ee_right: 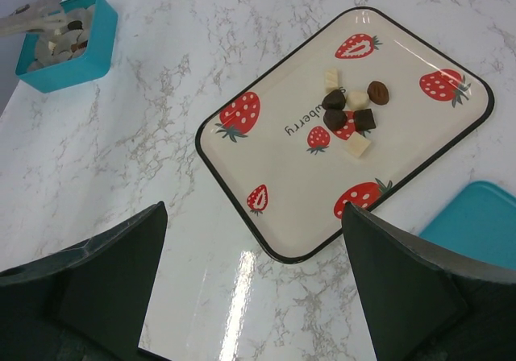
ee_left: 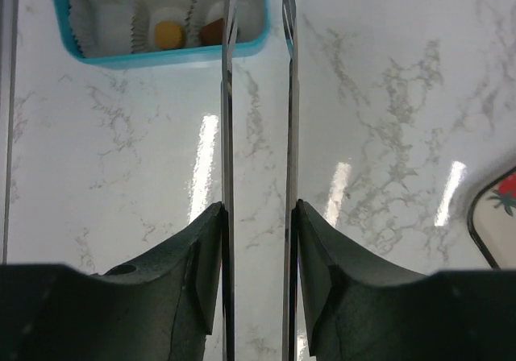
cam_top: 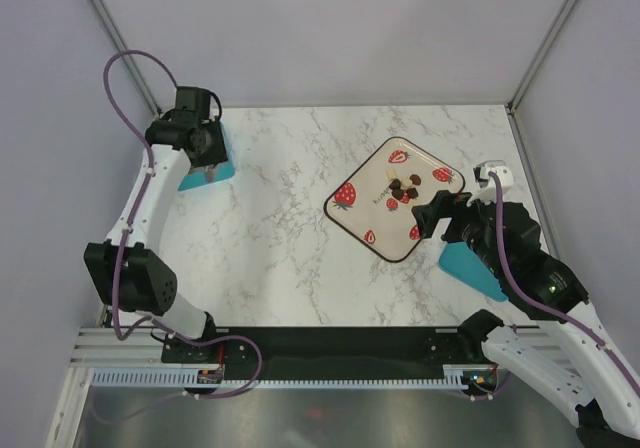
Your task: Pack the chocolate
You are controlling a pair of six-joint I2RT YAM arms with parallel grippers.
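Note:
Several pieces of chocolate (cam_top: 405,186), dark brown, mid brown and pale, lie grouped on a cream tray with strawberry prints (cam_top: 372,214). The right wrist view shows the same chocolate (ee_right: 351,111) and tray (ee_right: 278,168) ahead of my right gripper (ee_right: 254,209), which is wide open and empty over the tray's near corner. My left gripper (ee_left: 256,216) is shut on thin metal tongs (ee_left: 228,95), whose blades stand slightly apart with nothing between them. The tong tips reach the edge of a teal box (ee_left: 161,55). Its paper cups hold a few pieces (ee_left: 169,32).
The teal box (cam_top: 212,172) sits at the far left of the marble table, under the left gripper (cam_top: 203,160). A teal lid (cam_top: 470,266) lies flat by the right gripper (cam_top: 436,216), just right of the tray. White walls enclose the table on three sides.

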